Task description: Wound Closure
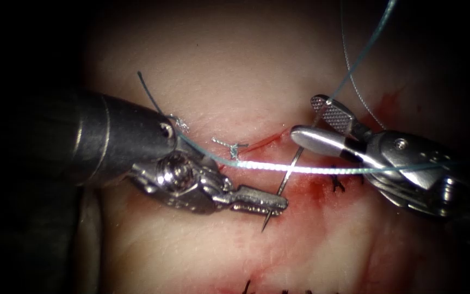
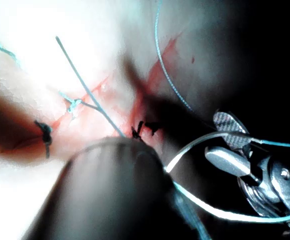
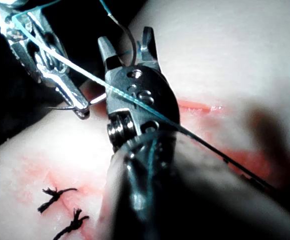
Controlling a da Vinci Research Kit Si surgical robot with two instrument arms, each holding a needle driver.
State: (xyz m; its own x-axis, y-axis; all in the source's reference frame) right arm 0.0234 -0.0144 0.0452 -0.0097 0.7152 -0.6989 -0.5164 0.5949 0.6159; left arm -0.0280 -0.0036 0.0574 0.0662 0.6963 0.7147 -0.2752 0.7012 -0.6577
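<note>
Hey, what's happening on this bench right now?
Suturing practice on the tissue. The left claw is shut on the needle near its pointed end, the tip poking out just below the claw. The right claw is open around the needle's other end, where the thread trails off, crossing the cut. Tied knots sit nearby.

Tissue (image 1: 235, 65) bears cut (image 1: 265, 142), knotted stitches (image 1: 337, 184), red fluid (image 1: 311, 190).

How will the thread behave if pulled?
Likely limp: the thread loops loosely. Probably light, draping across the open right claw, which holds nothing. Left claw grips the needle near its tip, seemingly clear of tissue.
</note>
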